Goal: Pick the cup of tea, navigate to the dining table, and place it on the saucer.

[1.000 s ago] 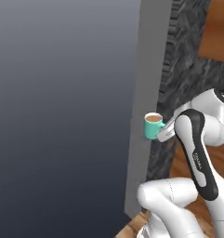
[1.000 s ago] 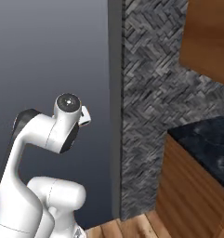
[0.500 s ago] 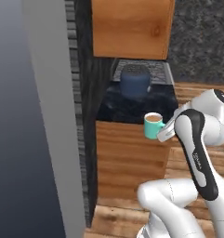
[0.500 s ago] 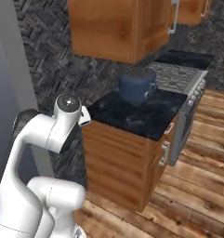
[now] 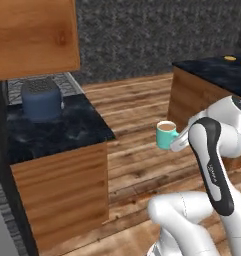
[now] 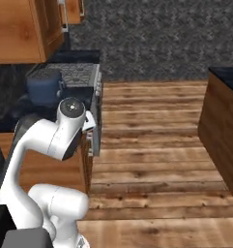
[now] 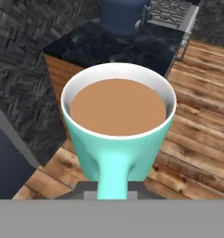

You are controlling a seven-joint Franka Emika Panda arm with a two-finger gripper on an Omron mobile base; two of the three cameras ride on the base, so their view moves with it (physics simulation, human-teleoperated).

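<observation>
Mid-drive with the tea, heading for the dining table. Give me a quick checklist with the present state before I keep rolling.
1. Grip: gripper shut on the handle of the cup of tea: ok.
2. Cup upright, tea level below the rim: ok.
3. Spill on the cup's outside: none seen, ok.
4. Dining table in sight ahead right: ok.
5. Saucer on it, bare: ok.
6. Wooden floor between: ok.

Pretty flat, even rendered light all round, no obvious single source and no harsh glare. The wood floor (image 6: pixel 152 160) looks bright, while the black counter top (image 5: pixel 52 130) stays dim with only faint sheen. Shadows are soft. Everything's a bit low-res and blurry; the cup of tea (image 7: pixel 118 125) looks sharpest up close.
</observation>
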